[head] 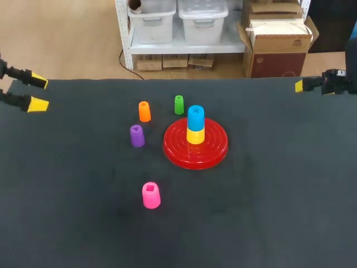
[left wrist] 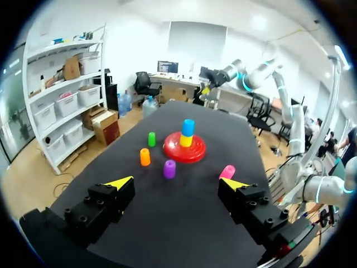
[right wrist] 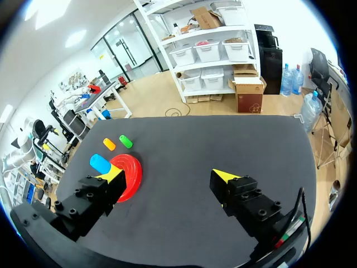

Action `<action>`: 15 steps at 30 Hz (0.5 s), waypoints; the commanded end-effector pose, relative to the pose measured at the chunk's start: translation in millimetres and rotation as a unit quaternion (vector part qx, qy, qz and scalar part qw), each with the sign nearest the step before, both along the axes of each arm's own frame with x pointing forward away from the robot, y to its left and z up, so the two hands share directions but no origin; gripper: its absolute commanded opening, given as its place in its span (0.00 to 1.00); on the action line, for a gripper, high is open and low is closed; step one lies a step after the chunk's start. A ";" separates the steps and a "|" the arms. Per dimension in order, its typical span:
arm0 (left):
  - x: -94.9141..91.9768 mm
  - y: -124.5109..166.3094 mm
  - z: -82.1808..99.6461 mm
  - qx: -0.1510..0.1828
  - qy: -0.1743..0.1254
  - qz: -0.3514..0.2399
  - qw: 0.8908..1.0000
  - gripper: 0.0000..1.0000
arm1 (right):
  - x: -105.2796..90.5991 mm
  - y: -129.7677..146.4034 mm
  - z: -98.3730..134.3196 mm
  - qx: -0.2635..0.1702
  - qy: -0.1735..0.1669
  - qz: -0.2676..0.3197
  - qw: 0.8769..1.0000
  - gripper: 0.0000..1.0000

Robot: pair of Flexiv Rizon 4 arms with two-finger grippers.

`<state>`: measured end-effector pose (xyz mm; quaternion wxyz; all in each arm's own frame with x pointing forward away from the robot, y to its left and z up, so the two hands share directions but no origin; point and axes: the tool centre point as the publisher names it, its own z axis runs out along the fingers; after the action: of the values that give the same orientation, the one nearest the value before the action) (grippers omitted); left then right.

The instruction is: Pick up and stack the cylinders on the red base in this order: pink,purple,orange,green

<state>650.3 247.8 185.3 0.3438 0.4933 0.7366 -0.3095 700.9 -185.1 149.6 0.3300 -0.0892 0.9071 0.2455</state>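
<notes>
head view: left jaws and right jaws cut off by the picture's left and right edges | left wrist view: pink cylinder (left wrist: pixel 227 171) part-hidden behind a yellow tip (left wrist: pixel 235 183) | right wrist view: red base (right wrist: pixel 131 177) and blue cylinder (right wrist: pixel 99 162) part-hidden behind a jaw tip

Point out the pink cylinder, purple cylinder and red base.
pink cylinder (head: pixel 151 196), head view, middle of its body.
purple cylinder (head: pixel 137 135), head view, middle of its body.
red base (head: pixel 215 146), head view, bare part near its rim.
</notes>
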 end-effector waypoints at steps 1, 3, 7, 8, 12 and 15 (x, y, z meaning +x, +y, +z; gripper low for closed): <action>-1.6 -0.9 -17.3 0.020 -0.018 0.022 0.999 1.00 | -0.1 -0.5 -0.1 0.000 0.000 0.001 1.000 1.00; -0.9 1.5 -23.4 0.026 -0.015 0.021 0.999 1.00 | -0.1 -0.5 -0.1 0.000 0.000 0.001 1.000 1.00; -2.5 3.0 -26.2 0.028 -0.008 0.013 0.999 1.00 | -0.1 -0.5 -0.1 0.000 0.000 0.001 1.000 1.00; -5.1 2.6 -25.2 0.029 -0.005 0.008 1.000 1.00 | -0.1 -0.5 -0.1 0.000 0.000 0.001 1.000 1.00; -8.6 3.9 -34.0 0.047 -0.021 -0.010 0.999 1.00 | -0.1 -0.5 -0.1 0.000 0.000 0.001 1.000 1.00; -8.0 4.3 -35.8 0.050 -0.023 -0.013 0.998 1.00 | -0.1 -0.5 -0.1 0.000 0.000 0.001 1.000 1.00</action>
<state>640.3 252.2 150.6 0.3321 0.5251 0.7378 -0.2639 700.9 -185.1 149.6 0.3300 -0.0892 0.9071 0.2455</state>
